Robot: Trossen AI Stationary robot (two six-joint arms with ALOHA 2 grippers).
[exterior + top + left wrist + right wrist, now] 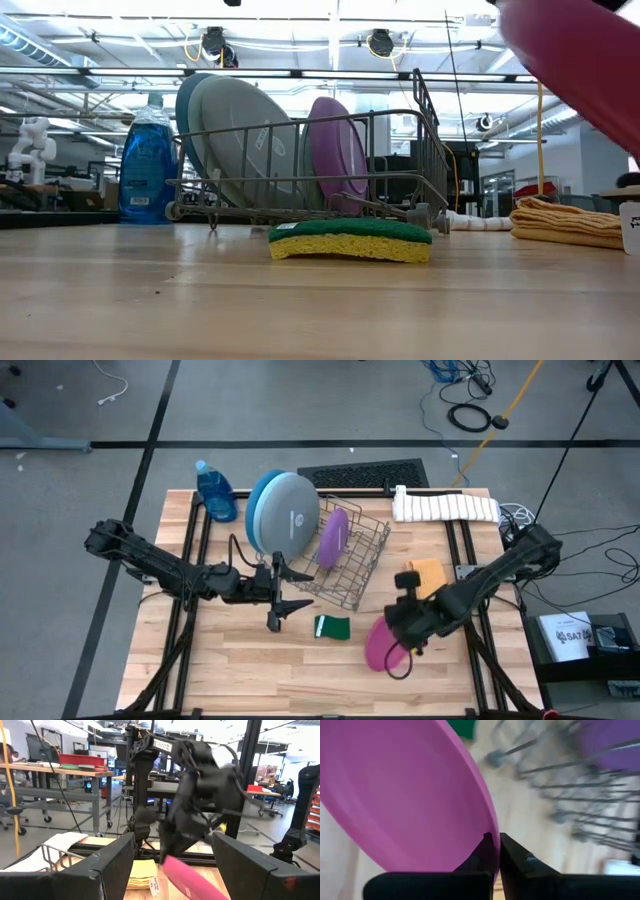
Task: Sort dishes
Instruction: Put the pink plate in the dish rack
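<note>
My right gripper is shut on the pink plate, near the table's near right part; the low view shows this plate high above the table. My left gripper hangs open just left of the green sponge, touching nothing. In the grey wire rack three plates stand on edge: a large pale grey-blue plate with a teal-blue one behind it, and the purple plate. My right gripper pinches the pink plate by its rim between the two fingers. The fingers reach it slanting from the table's right. The plate is lifted clear of the table and tilted, its body extending away beyond the fingertips.
A blue soap bottle stands at the far left corner, left of the rack. A rolled white towel lies at the far right and an orange cloth beside the right arm. Bare wood stretches along the near edge.
</note>
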